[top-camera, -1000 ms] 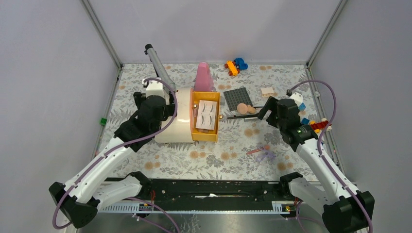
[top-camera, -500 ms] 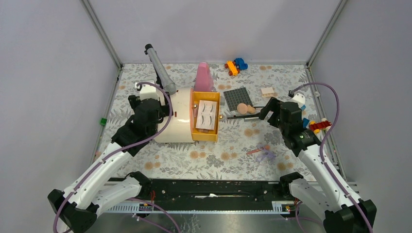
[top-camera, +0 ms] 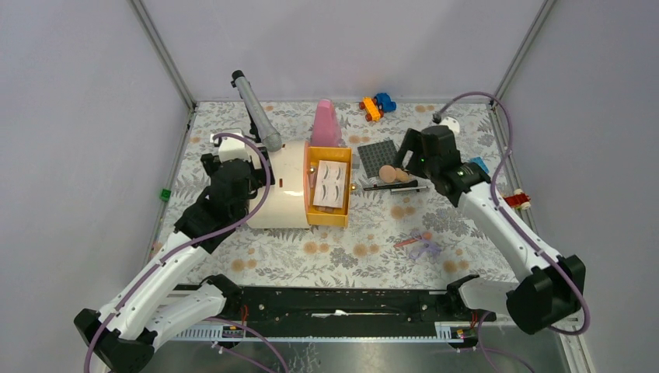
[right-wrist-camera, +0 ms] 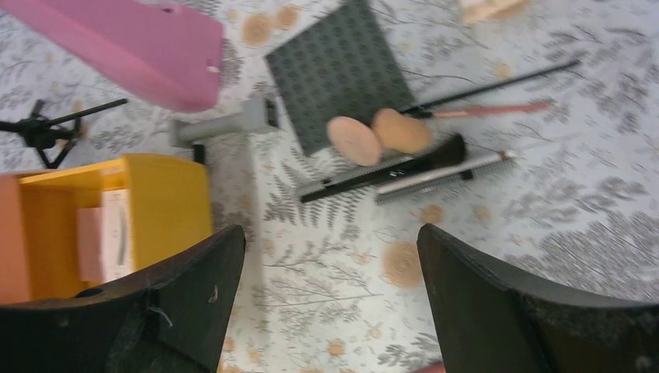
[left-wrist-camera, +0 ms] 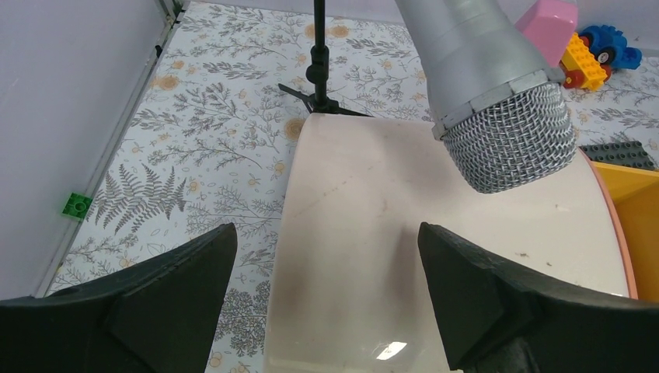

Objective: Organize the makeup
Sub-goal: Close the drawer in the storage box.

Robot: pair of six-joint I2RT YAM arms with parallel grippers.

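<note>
Right pincer (right-wrist-camera: 330, 299) — wide, empty — stretched out above the round puff (right-wrist-camera: 353, 140); left pincer (left-wrist-camera: 326, 260), equally wide, over the cream case (left-wrist-camera: 373, 194).

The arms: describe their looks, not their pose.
Both the left arm and right arm have white links, black joints and bases, and a loose lilac cable looping alongside. The fingers are broad, matte black wedges.

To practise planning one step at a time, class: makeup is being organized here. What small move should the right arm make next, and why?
Probably lower the right gripper toward the round peach puff. Its jaws stand open and empty close to it, and the puff lies loose at the edge of the grey studded plate, beside the egg-shaped sponge.
</note>
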